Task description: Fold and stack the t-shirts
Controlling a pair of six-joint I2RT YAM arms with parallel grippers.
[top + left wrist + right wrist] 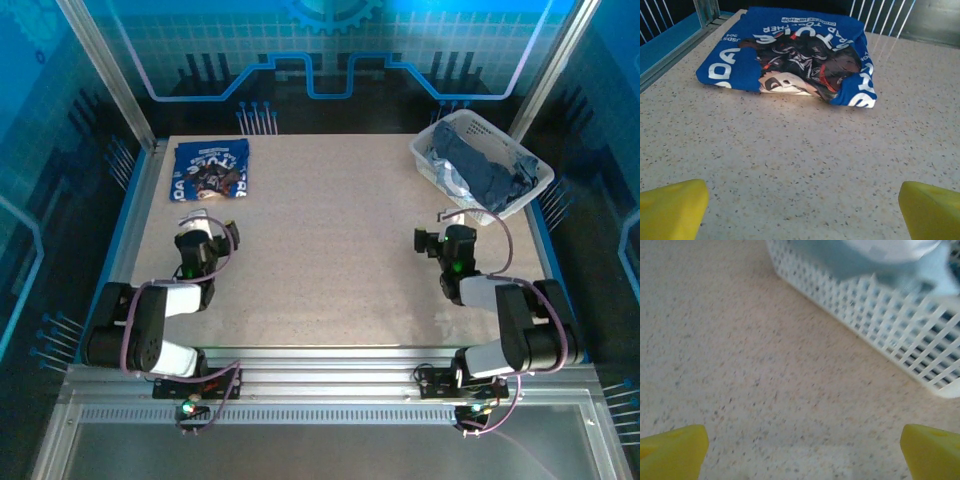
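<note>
At the far left corner of the surface [330, 260], the royal blue t-shirt [210, 170] lies folded flat, print up. We judge it the base of the stack, parked away from the middle, where folding needs room.

At the far right corner, the grey-blue t-shirts [485, 165] sit heaped and unfolded in the white lattice basket [432, 160]. We judge them the waiting supply.

Both arms are tucked low near their bases, elbows drawn in, wrists aimed at the far edge. The left end effector [193, 218] faces the blue shirt, well apart from it. The right end effector [440, 222] faces the basket, near its front wall. Each gapes fully and grips nothing, and speckled surface shows between the yellow fingertips [670, 207] in both wrist views.
</note>
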